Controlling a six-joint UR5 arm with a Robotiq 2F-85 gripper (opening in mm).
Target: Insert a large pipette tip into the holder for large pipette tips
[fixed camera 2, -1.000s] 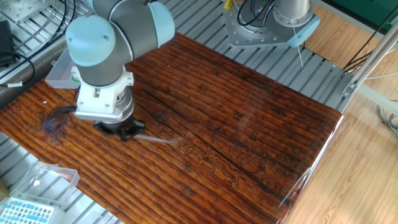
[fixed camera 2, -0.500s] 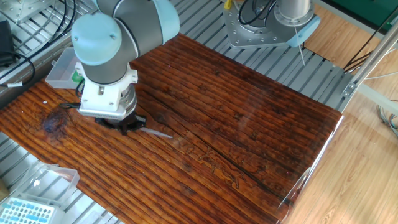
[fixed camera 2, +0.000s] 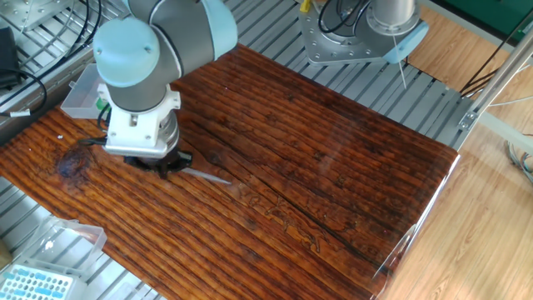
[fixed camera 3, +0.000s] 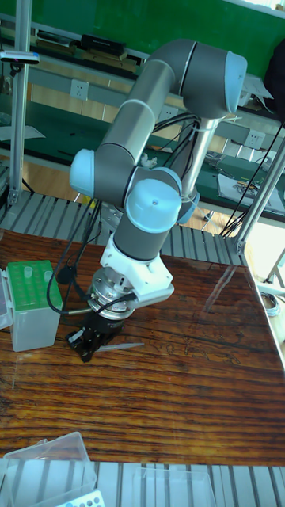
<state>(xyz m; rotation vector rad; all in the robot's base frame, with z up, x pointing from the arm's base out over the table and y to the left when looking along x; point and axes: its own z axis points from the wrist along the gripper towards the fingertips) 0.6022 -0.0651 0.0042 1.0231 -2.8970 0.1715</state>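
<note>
While mid-table, gripper [fixed camera 3: 89, 344] beside holder for large pipette tips [fixed camera 3: 32, 304]

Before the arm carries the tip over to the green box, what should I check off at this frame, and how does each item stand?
1. Claw down at the pipette tip: ok.
2. Tip clamped firmly: cannot tell, the fingers are dark and small.
3. Tip raised off the table: cannot tell; it lies near level, just above or on the wood.
4. Green box upright with rack holes exposed: ok.
5. Path from claw to green box free of objects: ok in the tall view.
6. Tip pointing downward for insertion: not ok, it points sideways.
</note>
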